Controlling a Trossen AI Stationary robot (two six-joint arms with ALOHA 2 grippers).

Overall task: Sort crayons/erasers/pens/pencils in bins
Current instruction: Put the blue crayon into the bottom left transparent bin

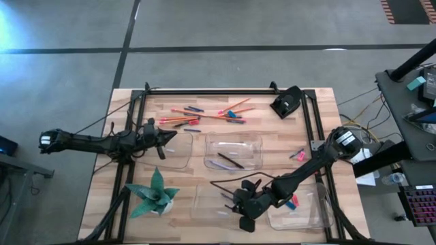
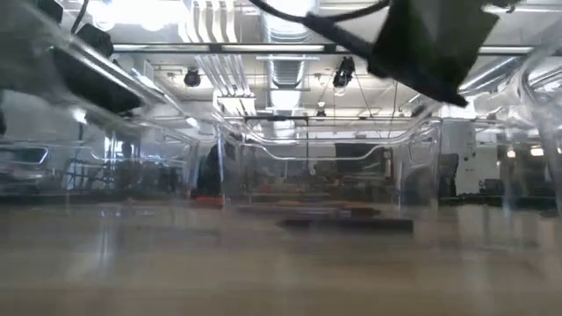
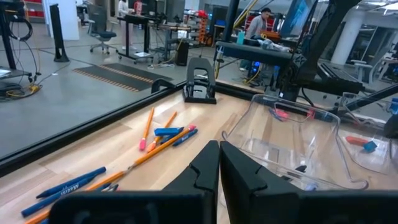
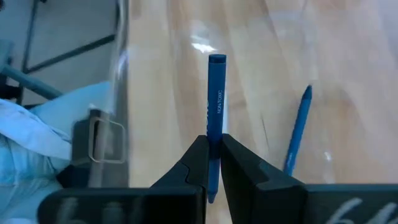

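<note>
From overhead you look straight down on the whole table (image 1: 225, 153). Your low camera sits at table height, peering level through the clear bins (image 2: 307, 171) into the room. Each wrist camera looks close past its own jaws; the left one shares the pencils (image 3: 163, 142) with overhead.

The low view is blurred; the clear bins (image 2: 307, 167) let a dark pen or crayon show through.

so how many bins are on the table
4. One beside the left hand, one at the centre, one at the front under the right hand, one front right.
</note>
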